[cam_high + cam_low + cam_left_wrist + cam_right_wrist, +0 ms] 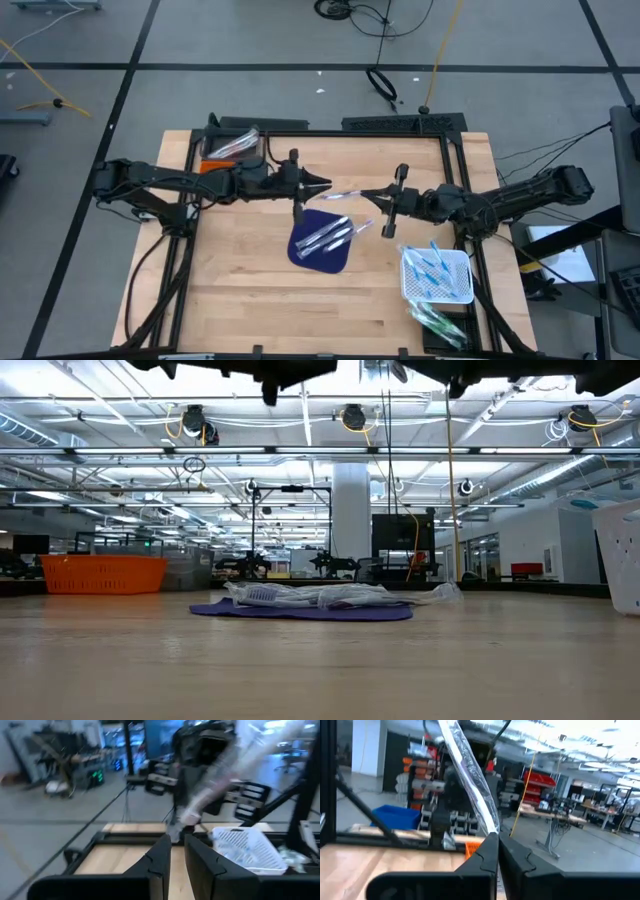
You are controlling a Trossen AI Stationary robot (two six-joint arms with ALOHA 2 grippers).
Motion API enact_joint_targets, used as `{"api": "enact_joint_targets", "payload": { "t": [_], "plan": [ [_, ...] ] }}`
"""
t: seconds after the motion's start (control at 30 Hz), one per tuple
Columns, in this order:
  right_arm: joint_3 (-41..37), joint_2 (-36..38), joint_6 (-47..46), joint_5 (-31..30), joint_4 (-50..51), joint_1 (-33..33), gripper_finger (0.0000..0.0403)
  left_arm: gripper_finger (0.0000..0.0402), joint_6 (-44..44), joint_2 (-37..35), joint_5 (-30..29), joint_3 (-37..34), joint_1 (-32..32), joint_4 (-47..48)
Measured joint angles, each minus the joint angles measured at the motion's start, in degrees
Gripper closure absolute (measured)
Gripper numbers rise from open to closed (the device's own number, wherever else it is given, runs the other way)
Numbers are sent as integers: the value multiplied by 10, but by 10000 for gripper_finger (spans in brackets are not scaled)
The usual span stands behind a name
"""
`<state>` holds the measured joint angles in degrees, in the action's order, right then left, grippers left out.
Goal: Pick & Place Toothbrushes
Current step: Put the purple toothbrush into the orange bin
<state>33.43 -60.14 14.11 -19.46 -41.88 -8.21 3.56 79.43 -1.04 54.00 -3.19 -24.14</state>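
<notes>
A dark blue mat (pixel 322 244) carrying several clear-wrapped toothbrushes (pixel 330 234) lies mid-table, with a white slotted basket (pixel 438 276) of blue brushes at the near right and an orange bin (pixel 216 165) at the far left. Above the mat, the left gripper (pixel 327 187) and right gripper (pixel 362 194) face each other, raised clear of the table. A wrapped toothbrush (pixel 343 193) spans the gap between them, the right gripper clamped on one end of its wrapper and the left gripper still partly open at the other.
</notes>
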Motion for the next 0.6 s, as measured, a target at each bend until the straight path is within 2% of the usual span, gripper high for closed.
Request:
{"api": "enact_joint_targets", "payload": {
  "t": [0.13,0.33,0.47,0.6],
  "plan": [
    [0,-3,0,0,-29,0,403,346,21,0,32,0,4,-35],
    [0,-14,-5,2,-38,7,403,342,43,0,36,0,15,-62],
    [0,-27,-14,6,-53,17,403,314,67,0,33,0,24,-87],
    [0,-38,-23,17,-75,24,403,268,79,0,26,0,29,-101]
  ]
}}
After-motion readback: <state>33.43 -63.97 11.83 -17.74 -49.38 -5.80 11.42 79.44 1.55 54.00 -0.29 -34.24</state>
